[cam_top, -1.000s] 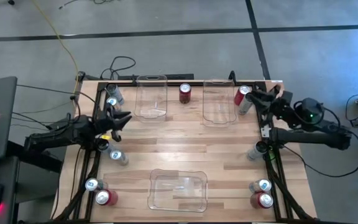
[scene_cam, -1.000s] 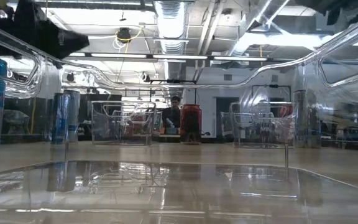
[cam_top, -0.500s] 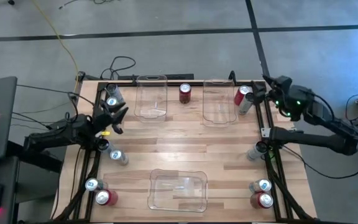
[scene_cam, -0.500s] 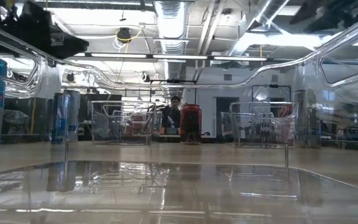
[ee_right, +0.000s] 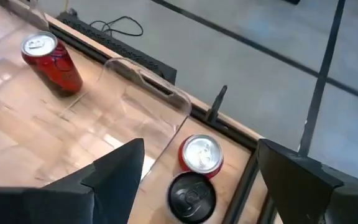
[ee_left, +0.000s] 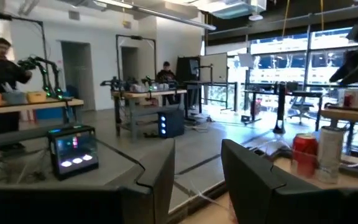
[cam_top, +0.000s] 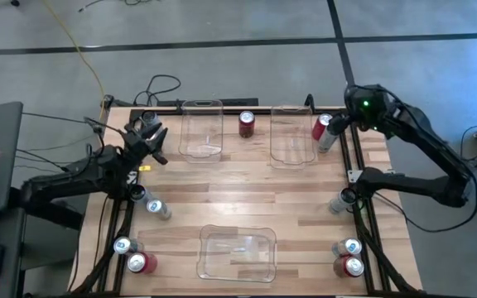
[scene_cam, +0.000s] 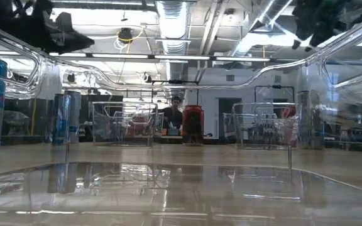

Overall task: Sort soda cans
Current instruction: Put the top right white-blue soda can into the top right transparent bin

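Observation:
Soda cans stand upright on their bases around the wooden table: a red can at the far middle, and a red can with a dark grey can at the far right. More cans stand along the left and right edges. My right gripper hangs open above the far right pair. In the right wrist view the red can and the dark can show between its fingers, untouched. My left gripper is open and holds nothing, raised over the left edge near the far corner.
Three clear plastic bins stand on the table: two at the far side and one at the near middle. Black frame rails run along the left and right edges. People stand in the room beyond the table.
My right gripper has swung from beside the right edge toward the far right corner, sunk and tipped downward over the two cans there. My left gripper has risen and gone a little toward the far edge. No can has moved.

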`<state>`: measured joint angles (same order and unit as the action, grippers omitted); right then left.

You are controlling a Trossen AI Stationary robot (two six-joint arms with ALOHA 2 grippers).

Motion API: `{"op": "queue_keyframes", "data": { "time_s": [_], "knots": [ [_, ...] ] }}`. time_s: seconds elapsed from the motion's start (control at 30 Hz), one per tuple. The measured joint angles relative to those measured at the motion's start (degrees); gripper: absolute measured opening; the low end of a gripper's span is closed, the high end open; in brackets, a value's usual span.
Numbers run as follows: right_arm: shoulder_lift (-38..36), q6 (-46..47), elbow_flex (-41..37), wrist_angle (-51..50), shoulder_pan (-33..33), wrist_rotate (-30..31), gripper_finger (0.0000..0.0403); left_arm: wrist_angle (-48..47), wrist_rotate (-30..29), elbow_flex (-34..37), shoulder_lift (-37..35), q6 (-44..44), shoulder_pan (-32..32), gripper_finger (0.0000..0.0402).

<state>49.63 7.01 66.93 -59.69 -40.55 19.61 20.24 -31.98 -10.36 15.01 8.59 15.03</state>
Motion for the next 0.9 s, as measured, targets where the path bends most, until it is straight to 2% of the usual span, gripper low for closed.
{"op": "queue_keyframes", "data": {
  "time_s": [0.23,0.37,0.67,0.9],
  "knots": [
    [1.2,-10.0,0.1,6.6,-1.0,-0.1,0.0328,-5.3,8.0,-7.2,7.4,-5.2,0.0,0.0128],
    [1.4,-13.0,0.1,6.9,-1.0,0.0,0.0326,-5.5,8.2,-10.2,12.9,-4.2,0.0,0.0128],
    [3.7,-12.6,-1.9,7.7,-2.1,0.0,0.0325,-5.4,7.5,-15.9,24.3,5.4,1.6,0.0128],
    [9.8,-12.8,-3.6,7.3,-5.5,-0.2,0.0325,-6.0,7.4,-19.5,30.6,3.7,6.6,0.0128]
  ]
}}
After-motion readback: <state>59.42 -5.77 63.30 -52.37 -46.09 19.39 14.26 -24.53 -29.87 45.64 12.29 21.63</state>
